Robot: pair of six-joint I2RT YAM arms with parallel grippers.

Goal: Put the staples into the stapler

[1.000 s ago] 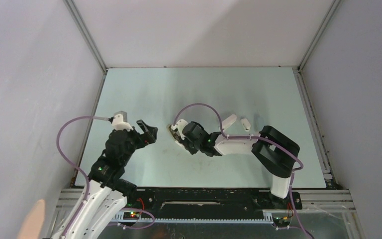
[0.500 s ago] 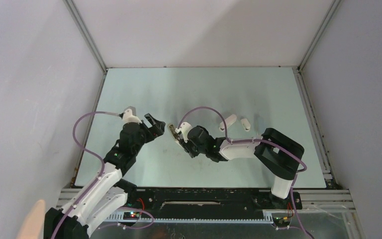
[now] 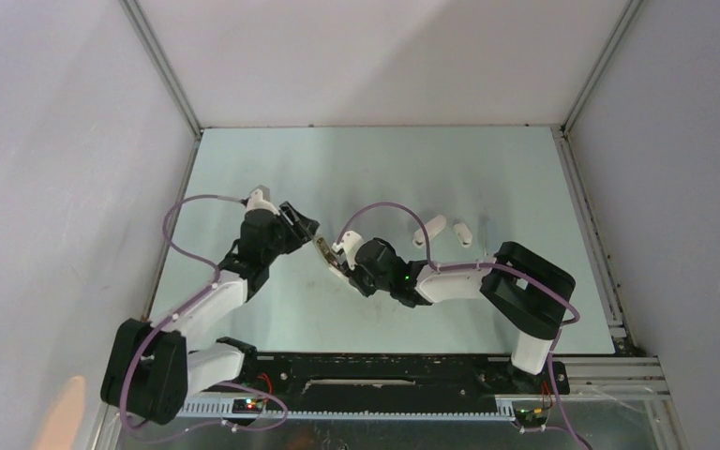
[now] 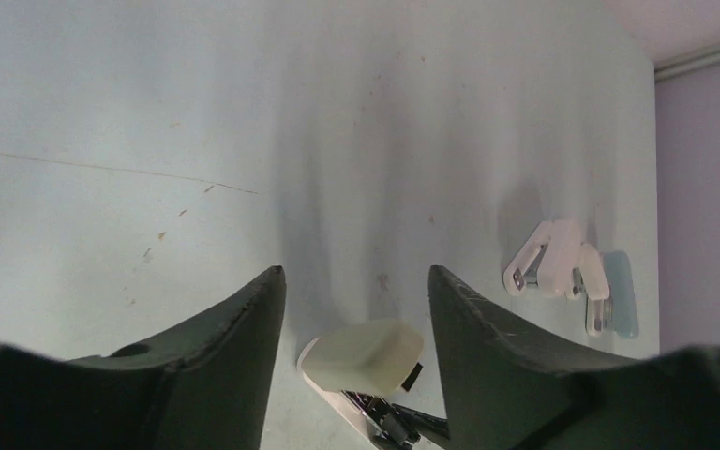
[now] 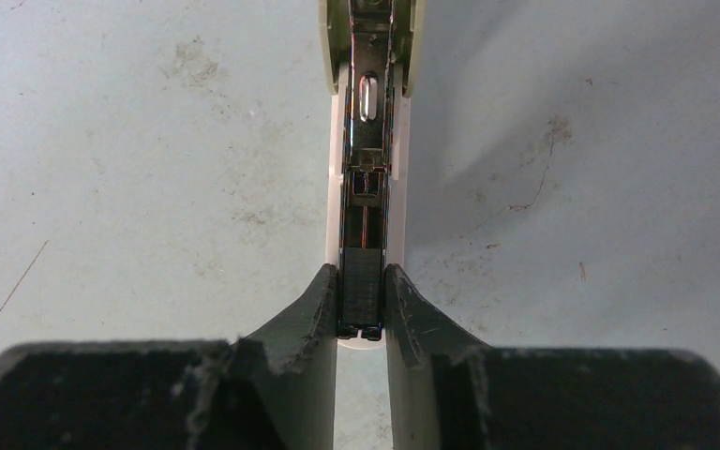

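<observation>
The stapler lies open on the pale table, left of centre. My right gripper is shut on its metal magazine rail. A dark, finely striped block, the staples, sits in the channel between the right fingertips. The cream lid stands raised at the far end. My left gripper straddles that cream lid end, open, with a narrow gap on each side. In the top view the left gripper and right gripper face each other across the stapler.
Two small white plastic-and-metal pieces lie right of the stapler; in the left wrist view these white pieces are beyond my right finger. The enclosure walls border the table on three sides.
My left arm has reached right to the stapler, and its jaws have narrowed around the cream lid. The right gripper has kept its hold on the stapler with little movement.
</observation>
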